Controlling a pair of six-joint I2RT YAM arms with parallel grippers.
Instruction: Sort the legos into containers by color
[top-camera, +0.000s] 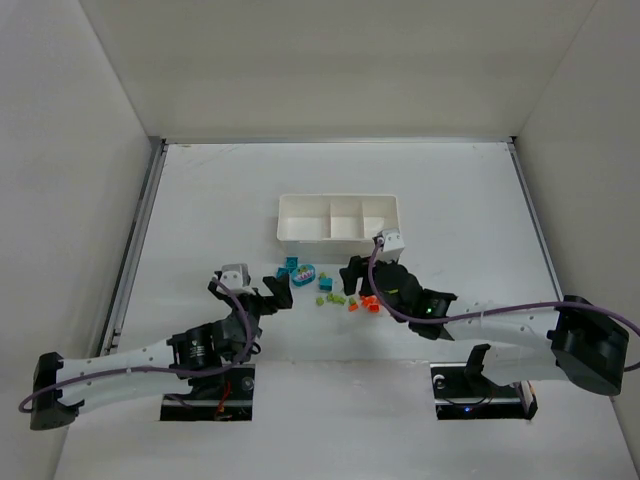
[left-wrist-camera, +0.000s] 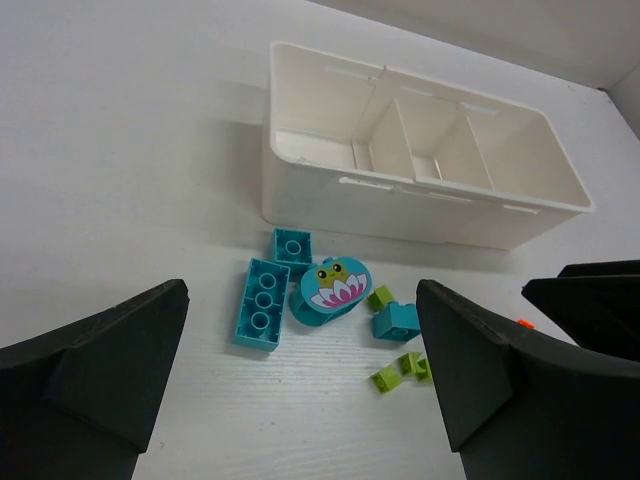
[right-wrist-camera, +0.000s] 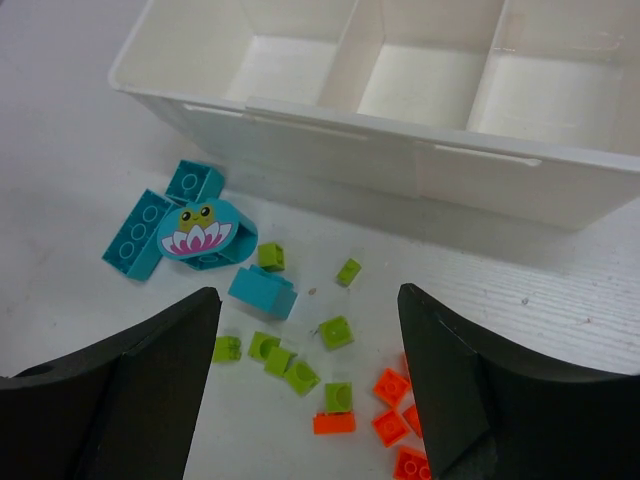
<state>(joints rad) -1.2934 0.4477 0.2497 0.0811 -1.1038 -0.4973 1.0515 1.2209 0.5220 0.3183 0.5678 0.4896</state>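
— How are the two arms sitting?

— Both are folded, each elbow thrown out to its own side and the forearm running back toward the middle of the table (top-camera: 200, 200). The left gripper (left-wrist-camera: 302, 295) faces the tray (right-wrist-camera: 330, 150) from the near side, jaws spread wide and holding nothing. The right gripper (right-wrist-camera: 308, 292) is spread wide too and grips nothing. It hangs over the scattered legos (right-wrist-camera: 336, 332).

— Where do the legos lie?

— All on the table, along the near side of the tray and outside it. The teal bricks (right-wrist-camera: 135, 235) group at the left, near the tray's front wall. There is a long one, a square one and a block (right-wrist-camera: 262, 290) just beside them. A rounded piece (right-wrist-camera: 200, 230) printed with a frog and a flower lies among them. The lime bricks (right-wrist-camera: 300, 375) spread out to the right of those, framed between the right gripper's fingers in its wrist view. The orange bricks (right-wrist-camera: 392, 385) cluster at the right end, and one lime brick touches an orange one.

— And the surface, the room?

— The tabletop is white and faintly grained, with a metal rail (top-camera: 135, 250) along its left edge. Plain white walls (top-camera: 330, 60) close it in at left, back and right. The tray is one white box, split by thin walls into three compartments (right-wrist-camera: 425, 85) side by side, with its long side toward the arms.
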